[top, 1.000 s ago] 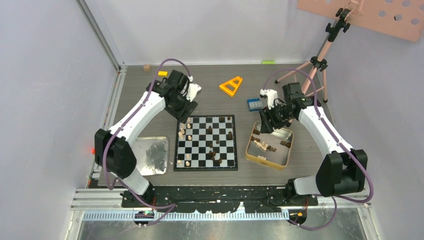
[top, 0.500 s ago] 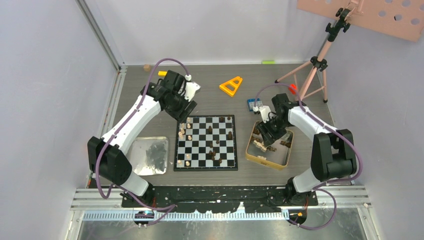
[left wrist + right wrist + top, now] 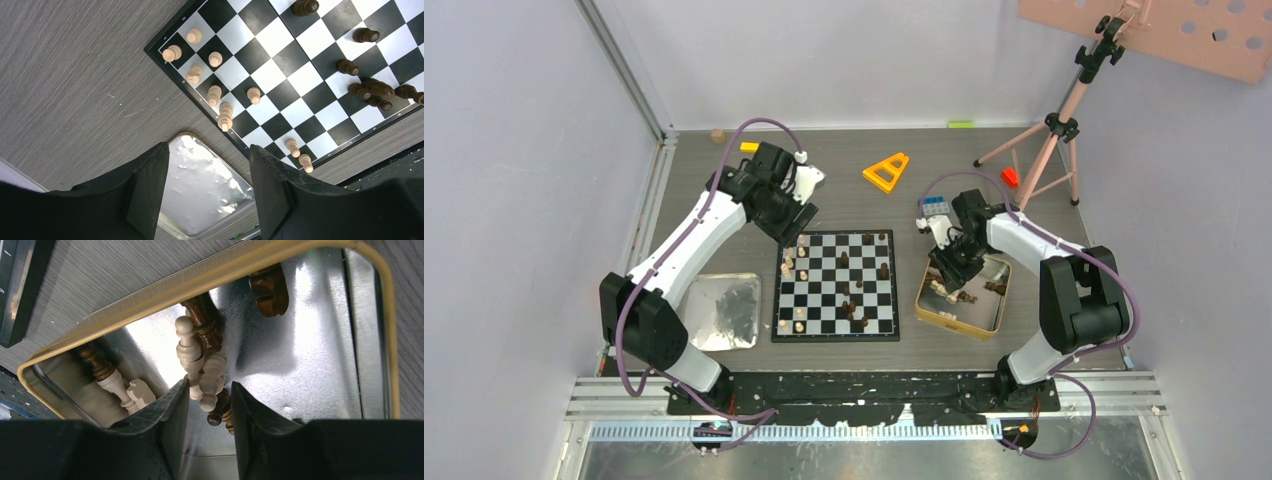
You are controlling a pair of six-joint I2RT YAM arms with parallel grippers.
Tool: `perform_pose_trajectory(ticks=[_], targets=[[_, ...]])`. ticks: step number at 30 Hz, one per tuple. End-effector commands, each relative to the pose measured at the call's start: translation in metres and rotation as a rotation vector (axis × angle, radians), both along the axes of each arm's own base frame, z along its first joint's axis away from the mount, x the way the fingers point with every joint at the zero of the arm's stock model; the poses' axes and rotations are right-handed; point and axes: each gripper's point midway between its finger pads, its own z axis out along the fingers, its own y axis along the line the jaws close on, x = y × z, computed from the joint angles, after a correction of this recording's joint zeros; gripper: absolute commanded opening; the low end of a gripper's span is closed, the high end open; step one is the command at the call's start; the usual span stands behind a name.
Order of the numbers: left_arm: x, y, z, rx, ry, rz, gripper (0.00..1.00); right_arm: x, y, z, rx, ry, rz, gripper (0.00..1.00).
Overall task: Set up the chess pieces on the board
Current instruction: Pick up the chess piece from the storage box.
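Right gripper lowered into gold-rimmed tin since earlier, narrowed jaws straddling heaped tan and brown chess pieces, grip unclear, left gripper wide, empty, over checkered board edge, silver tray beside.

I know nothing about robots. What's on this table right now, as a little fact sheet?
Board: mid-table, light pieces along its left side, dark pieces scattered
Tin: right of board, loose pieces inside
Tray: left of board
Left pincer: open, empty, by board's far left corner
Right pincer: down in tin, astride those pieces; grip unclear
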Motion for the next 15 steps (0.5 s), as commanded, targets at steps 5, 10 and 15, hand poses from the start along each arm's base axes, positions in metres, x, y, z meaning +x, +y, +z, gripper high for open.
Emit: perform_pose_trajectory(ticks=[5,10,15], targets=[[0.003,-0.002,0.003,-0.004,-0.028,-0.023,0.62,0.017,0.004,0.003,0.001,-0.048,0.020,0.29],[0.002,-0.001,0.001,0.001,-0.023,-0.025,0.63,0.022,0.006,0.008,0.009,-0.053,0.026,0.21],[0.002,0.000,0.001,0.007,-0.025,-0.024,0.62,0.028,0.009,0.019,0.020,-0.076,0.029,0.10]])
